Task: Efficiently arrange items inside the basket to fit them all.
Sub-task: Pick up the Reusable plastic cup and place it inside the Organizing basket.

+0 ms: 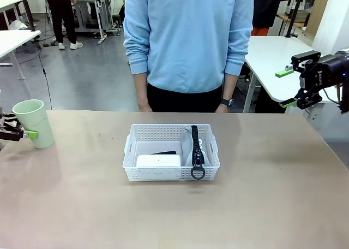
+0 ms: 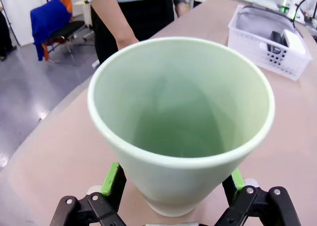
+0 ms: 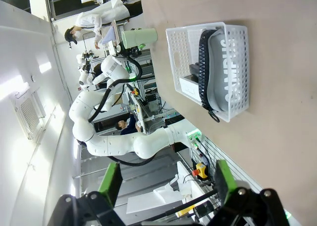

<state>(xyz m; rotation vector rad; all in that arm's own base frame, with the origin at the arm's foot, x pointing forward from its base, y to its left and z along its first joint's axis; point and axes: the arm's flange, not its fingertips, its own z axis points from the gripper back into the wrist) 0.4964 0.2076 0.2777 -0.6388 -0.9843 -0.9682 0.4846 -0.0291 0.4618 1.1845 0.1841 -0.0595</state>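
The white lattice basket point(image 1: 132, 150) stands mid-table. Inside it, a white box point(image 1: 158, 160) lies at the front left and a black stapler point(image 1: 164, 152) sits just behind it. The grey pouch point(image 3: 229, 67), lettered CAMPUS, stands along the right wall, its black strap point(image 1: 197, 149) draped over the front rim. The pale green cup point(image 1: 34, 122) stands upright at the table's left. My left gripper point(image 2: 173, 180) is open, its green pads point(image 2: 111, 179) on either side of the cup's lower part. My right gripper point(image 1: 290, 88) hangs open and empty above the table's far right corner.
A person in a light blue sweatshirt point(image 1: 188, 36) stands at the far edge behind the basket, hands down at the table's edge. The basket point(image 2: 267, 52) shows at the upper right of the left wrist view. Bare tabletop point(image 1: 272, 194) surrounds the basket.
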